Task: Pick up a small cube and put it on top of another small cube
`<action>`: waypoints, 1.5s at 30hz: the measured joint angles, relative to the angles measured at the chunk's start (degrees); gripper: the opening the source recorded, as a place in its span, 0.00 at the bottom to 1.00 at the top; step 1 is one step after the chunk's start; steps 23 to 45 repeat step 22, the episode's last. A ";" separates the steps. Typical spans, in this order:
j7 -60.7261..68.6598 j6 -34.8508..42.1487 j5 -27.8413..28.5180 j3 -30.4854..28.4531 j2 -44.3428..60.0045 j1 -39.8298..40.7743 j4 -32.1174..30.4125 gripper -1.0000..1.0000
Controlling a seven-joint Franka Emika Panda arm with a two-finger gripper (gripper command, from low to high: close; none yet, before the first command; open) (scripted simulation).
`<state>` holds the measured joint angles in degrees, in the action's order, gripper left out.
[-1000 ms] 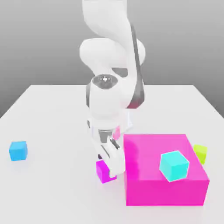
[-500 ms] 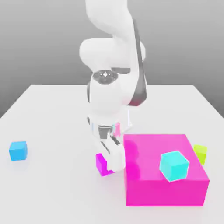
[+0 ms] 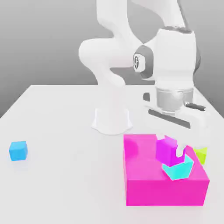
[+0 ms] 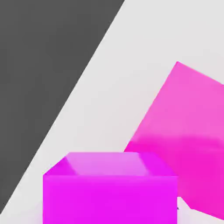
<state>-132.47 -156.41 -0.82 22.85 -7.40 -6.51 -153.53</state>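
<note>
1. Scanning from the exterior view's left: a sky-blue cube (image 3: pixel 18 150) is sitting alone on the white table (image 3: pixel 61 175), well apart from everything else, so you're not risking it
2. Moving right, the big pink block (image 3: pixel 148 179) is carrying the turquoise cube (image 3: pixel 179 168) on its top face
3. The gripper (image 3: pixel 171 151) is pinching the small magenta cube (image 3: pixel 166 151), fingers closed on its sides, and the cube is hanging just above the turquoise cube, possibly touching it; in the hand view the magenta cube (image 4: pixel 109 188) is sitting close under the camera with the pink block (image 4: pixel 183 131) behind it
4. A lime-green cube (image 3: pixel 201 153) is peeking out just behind the block on the exterior view's right
5. Risk: the magenta cube is looking offset toward the exterior view's left of the turquoise one, so if you're releasing here it could be tipping off the edge onto the block
6. Risk: pushing down further could be shoving the turquoise cube sideways
7. Pose: the arm is reaching out over the block, wrist pointing the gripper straight down, hand sitting directly over the stack
</note>
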 joint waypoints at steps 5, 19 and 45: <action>-11.91 2.48 -4.02 8.55 0.46 -7.17 -1.50 0.00; -30.75 -4.21 7.74 10.19 11.22 -13.04 -3.67 1.00; -32.14 -5.60 9.62 5.77 12.92 -17.16 -3.59 1.00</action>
